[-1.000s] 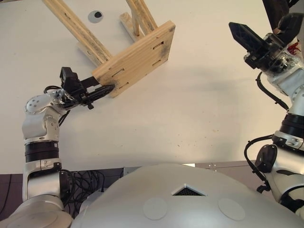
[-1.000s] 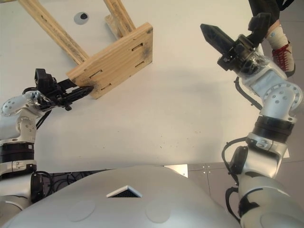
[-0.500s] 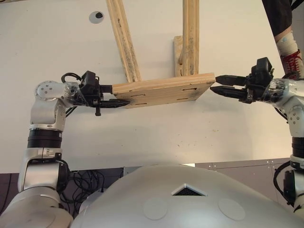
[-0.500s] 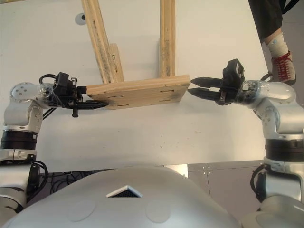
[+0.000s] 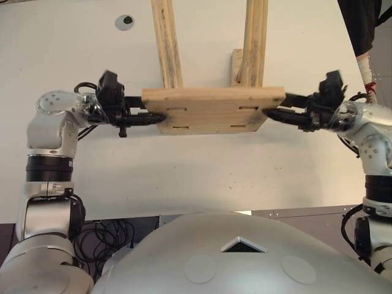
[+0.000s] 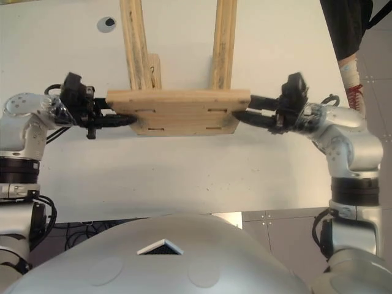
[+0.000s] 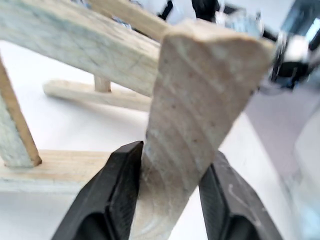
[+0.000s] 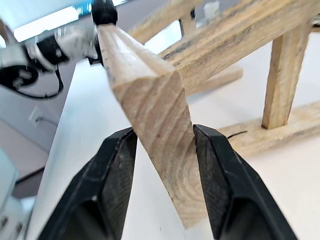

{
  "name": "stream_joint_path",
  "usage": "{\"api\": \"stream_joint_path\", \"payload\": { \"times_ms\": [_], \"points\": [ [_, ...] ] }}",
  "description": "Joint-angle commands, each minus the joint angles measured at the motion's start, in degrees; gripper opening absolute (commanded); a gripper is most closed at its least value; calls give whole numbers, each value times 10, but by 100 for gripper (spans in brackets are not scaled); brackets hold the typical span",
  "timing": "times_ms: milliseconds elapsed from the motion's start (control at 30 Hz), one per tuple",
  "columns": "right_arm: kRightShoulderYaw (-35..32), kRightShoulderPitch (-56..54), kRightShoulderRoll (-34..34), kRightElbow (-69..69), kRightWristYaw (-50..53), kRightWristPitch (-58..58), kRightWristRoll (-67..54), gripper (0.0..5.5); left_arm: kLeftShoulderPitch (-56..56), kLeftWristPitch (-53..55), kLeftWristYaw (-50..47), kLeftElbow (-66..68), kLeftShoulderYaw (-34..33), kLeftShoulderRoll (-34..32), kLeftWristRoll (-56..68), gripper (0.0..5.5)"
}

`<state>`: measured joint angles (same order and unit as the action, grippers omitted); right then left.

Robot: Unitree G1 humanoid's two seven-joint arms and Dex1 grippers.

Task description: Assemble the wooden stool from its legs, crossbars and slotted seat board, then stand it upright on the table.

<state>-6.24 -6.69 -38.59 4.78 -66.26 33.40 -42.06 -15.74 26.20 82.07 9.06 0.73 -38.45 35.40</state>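
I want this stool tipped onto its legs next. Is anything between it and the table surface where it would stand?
Nothing visible does. The left gripper and right gripper each clamp an end of the seat board. A small dark disc lies on the table, well off to the left of the legs.

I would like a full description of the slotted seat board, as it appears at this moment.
The seat board is a flat rectangle of pale, grainy wood with four small rectangular slots in the face turned to the head camera. Two legs are joined to its far side and run away over the white table. The left gripper and the right gripper clamp its opposite short ends.
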Motion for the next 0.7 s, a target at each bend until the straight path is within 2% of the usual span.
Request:
{"api": "stream_joint_path", "payload": {
  "times_ms": [33,100,200,267,367,500,533,700],
  "points": [
    [-76,-117,66,17,156,155,-201,174,-200,299,-265,-15,-126,86,282,157],
    [-95,-174,90,-17,254,193,-247,169,-245,354,-374,21,-157,121,326,156],
    [-124,-261,134,-98,400,236,-311,168,-318,371,-540,87,-201,180,353,150],
    [-146,-354,164,-237,526,244,-293,168,-389,341,-669,178,-237,227,343,147],
    [-164,-482,181,-463,595,162,-224,168,-466,244,-775,350,-272,260,288,144],
    [-157,-576,193,-659,597,47,-129,148,-505,120,-798,517,-297,262,237,138],
    [-162,-586,191,-692,593,16,-112,138,-508,81,-791,548,-307,259,229,167],
    [-253,-599,150,-772,567,-73,-109,210,-518,-32,-756,628,-392,242,242,236]
  ]
}}
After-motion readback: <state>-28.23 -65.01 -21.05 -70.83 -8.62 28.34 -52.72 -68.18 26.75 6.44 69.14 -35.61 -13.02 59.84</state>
